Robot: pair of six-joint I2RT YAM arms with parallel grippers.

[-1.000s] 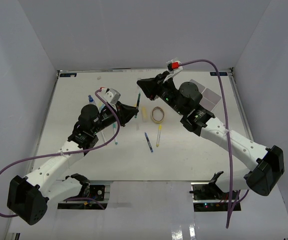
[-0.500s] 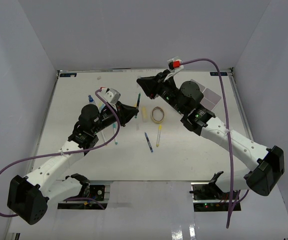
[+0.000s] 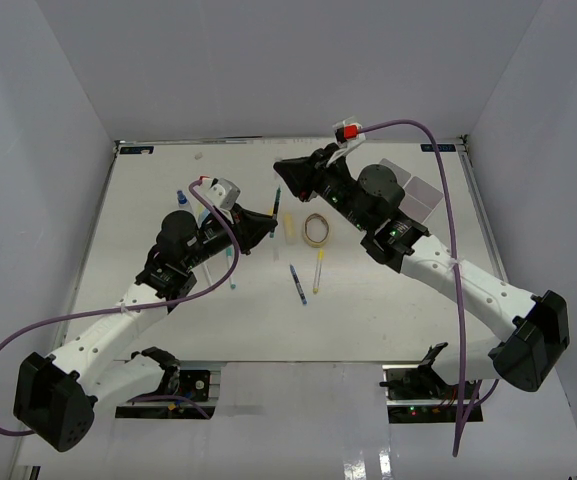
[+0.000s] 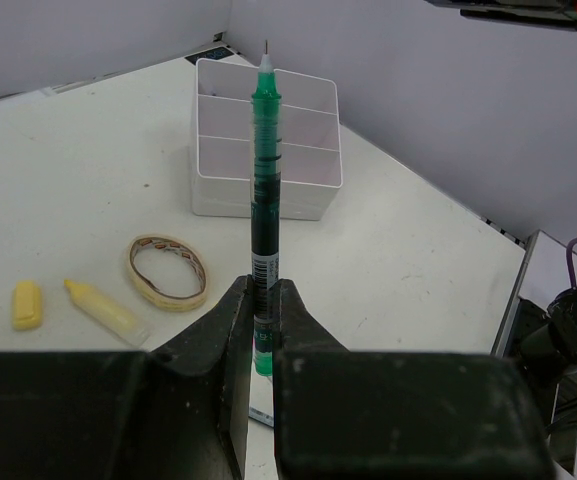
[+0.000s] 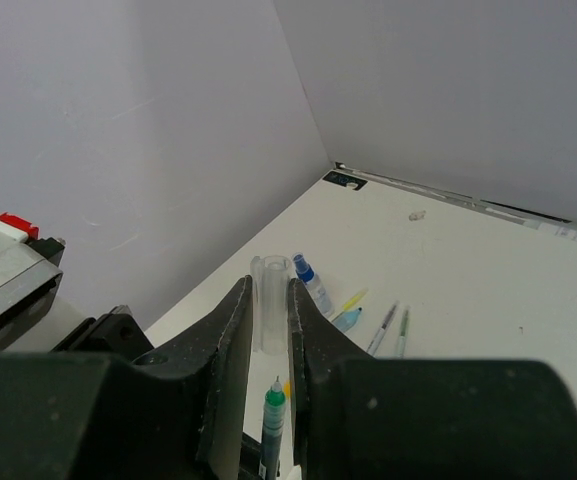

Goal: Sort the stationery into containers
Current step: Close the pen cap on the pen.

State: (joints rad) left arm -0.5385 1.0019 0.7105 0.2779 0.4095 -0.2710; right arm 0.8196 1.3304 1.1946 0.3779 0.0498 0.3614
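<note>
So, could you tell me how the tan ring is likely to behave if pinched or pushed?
The tan ring looks thin-walled and slightly oval, so it would probably flex when pinched. It lies flat on the table, so a push should slide it rather than roll it. It is likely light.

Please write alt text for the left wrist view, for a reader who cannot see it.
The left hand grips a green pen, its bare tip pointing up, with a white divided tray on the table behind it. Nearer, to the left, lie a tan ring, a yellow marker and a small yellow block.
</note>
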